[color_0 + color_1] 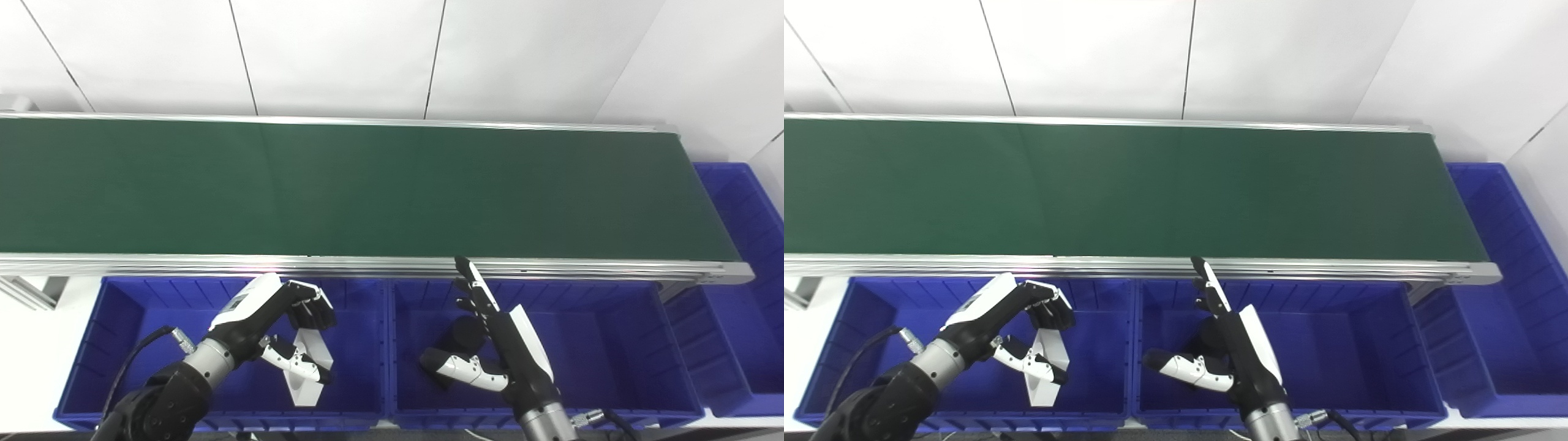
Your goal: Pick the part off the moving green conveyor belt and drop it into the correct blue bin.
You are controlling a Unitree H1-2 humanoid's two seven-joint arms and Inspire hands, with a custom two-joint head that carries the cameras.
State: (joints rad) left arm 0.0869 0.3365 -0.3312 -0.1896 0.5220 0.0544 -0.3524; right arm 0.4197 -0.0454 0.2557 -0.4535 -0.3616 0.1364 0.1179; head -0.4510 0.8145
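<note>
The green conveyor belt (pixel 367 184) carries no part in either view. My left hand (pixel 294 324) hangs over the left blue bin (pixel 122 318) with its fingers curled and its thumb spread below them. A white angled part (pixel 309 383) lies between fingers and thumb and reaches down towards the bin floor; I cannot tell whether the hand still holds it. My right hand (pixel 490 331) is open over the middle blue bin (pixel 612 331), fingers stretched towards the belt's near rail. A dark round part (pixel 462 334) lies in that bin under the hand.
The belt's aluminium near rail (pixel 367 266) runs just beyond both bins. A third blue bin (pixel 747 245) stands at the belt's right end. White wall panels stand behind the belt.
</note>
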